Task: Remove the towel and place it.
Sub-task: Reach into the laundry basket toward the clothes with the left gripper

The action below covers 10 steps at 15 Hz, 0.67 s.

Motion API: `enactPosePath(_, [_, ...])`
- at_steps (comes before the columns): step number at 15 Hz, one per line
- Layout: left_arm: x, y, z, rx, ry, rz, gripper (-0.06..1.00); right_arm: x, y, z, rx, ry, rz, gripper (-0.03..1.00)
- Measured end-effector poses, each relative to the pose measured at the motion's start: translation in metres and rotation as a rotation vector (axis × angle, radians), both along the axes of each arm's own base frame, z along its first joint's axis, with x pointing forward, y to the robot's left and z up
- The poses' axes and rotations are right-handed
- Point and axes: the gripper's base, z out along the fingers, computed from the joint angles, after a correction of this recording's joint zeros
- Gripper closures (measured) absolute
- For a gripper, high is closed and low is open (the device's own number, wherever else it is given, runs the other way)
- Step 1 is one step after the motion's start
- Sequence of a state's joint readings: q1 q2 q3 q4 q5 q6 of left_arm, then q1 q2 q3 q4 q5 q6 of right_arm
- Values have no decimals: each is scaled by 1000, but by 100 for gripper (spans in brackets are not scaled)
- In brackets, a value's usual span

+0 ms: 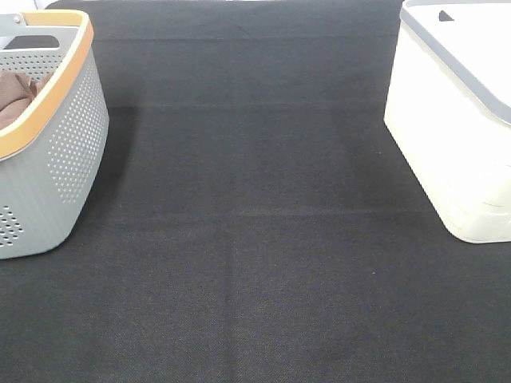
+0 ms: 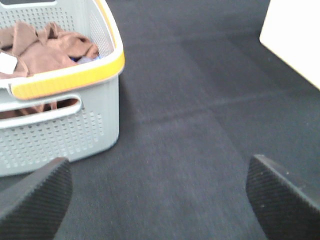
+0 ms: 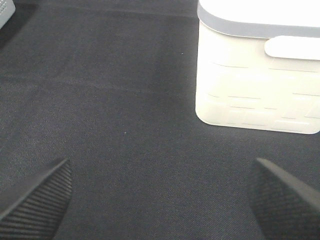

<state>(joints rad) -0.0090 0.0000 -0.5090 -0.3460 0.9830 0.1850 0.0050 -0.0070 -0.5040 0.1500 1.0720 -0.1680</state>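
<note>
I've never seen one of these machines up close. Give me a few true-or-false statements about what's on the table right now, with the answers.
1. The brown towel lies crumpled inside the grey basket. True.
2. The left gripper is clamped on the towel. False: it is open, holding nothing.
3. A white bin stands across the black mat from the grey basket. True.
4. The grey basket has a blue rim. False: the rim is orange-yellow.
5. The right gripper is shut. False: its jaws stand wide apart.
</note>
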Motion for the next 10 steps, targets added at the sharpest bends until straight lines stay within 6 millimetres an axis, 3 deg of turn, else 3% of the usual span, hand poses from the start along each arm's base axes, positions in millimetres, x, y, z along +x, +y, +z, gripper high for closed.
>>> enactPosePath(2, [5,1,5,-10,-41,19,5,0,0,0,0,0,0,7])
enactPosePath(5, [35,8,23,-15,-136,101,5,0,0,0,0,0,0,7])
enactPosePath(10, [119,18,31,-8,-160,226,5,0,0,0,0,0,0,7])
